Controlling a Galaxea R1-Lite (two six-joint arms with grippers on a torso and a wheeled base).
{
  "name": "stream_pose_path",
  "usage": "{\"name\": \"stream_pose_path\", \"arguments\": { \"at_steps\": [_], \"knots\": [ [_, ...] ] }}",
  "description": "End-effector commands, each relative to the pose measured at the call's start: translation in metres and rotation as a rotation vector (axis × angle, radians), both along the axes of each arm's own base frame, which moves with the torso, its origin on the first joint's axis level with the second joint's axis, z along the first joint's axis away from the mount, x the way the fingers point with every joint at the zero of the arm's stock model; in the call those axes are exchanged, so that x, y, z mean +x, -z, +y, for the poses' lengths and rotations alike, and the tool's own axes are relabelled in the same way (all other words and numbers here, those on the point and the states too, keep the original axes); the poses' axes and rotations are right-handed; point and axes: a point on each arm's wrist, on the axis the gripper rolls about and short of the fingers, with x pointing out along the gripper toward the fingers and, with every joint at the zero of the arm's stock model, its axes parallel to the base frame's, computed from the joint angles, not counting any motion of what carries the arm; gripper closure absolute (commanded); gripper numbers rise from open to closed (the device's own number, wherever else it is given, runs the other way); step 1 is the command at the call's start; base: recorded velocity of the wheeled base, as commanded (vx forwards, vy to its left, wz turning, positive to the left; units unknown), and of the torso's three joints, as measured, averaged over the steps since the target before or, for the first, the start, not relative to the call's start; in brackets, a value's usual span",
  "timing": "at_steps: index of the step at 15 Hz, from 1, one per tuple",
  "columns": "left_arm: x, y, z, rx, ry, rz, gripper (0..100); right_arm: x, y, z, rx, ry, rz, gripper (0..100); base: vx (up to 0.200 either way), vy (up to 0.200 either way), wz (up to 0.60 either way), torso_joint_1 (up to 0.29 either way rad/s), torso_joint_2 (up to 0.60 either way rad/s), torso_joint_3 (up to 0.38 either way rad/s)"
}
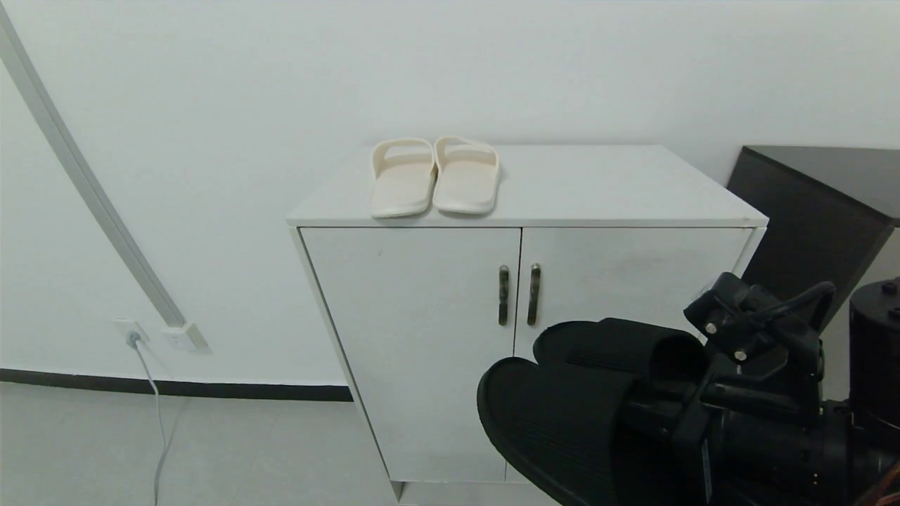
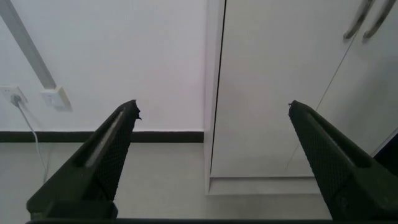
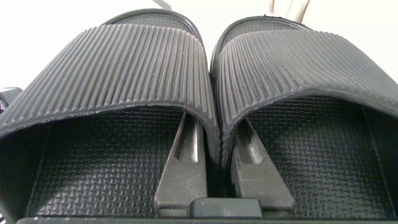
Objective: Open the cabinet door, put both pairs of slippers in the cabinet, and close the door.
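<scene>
Your right tool [image 3: 216,127] sits at the lower right of the head view, clamped on the touching inner walls of one pair of black slippers [image 1: 562,414], one finger inside each shoe. Your left tool [image 2: 214,109] is spread apart and holds nothing. Farther off, mid-frame, the white cabinet [image 1: 619,186] has two doors [image 1: 415,351], both closed, with two handles [image 1: 503,295] side by side. On its top, at upper centre, lies one cream pair [image 1: 434,176], its two slippers touching.
</scene>
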Motion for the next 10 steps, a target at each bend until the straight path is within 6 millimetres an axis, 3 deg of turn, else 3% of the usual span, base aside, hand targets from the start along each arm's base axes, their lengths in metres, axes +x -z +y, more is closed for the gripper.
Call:
{"name": "stream_pose_path", "arguments": {
  "at_steps": [1, 10],
  "knots": [
    [0.0001, 0.0, 0.0, 0.0, -0.001, 0.002, 0, 0.0003, 0.0006, 0.0005, -0.002, 0.0, 0.002, 100, 0.0, 0.0, 0.0, -0.154, 0.47, 0.32],
    [0.0001, 0.0, 0.0, 0.001, -0.001, 0.002, 0, -0.001, 0.0029, -0.0011, -0.014, -0.003, -0.003, 100, 0.0, 0.0, 0.0, -0.103, 0.46, 0.355]
  ]
}}
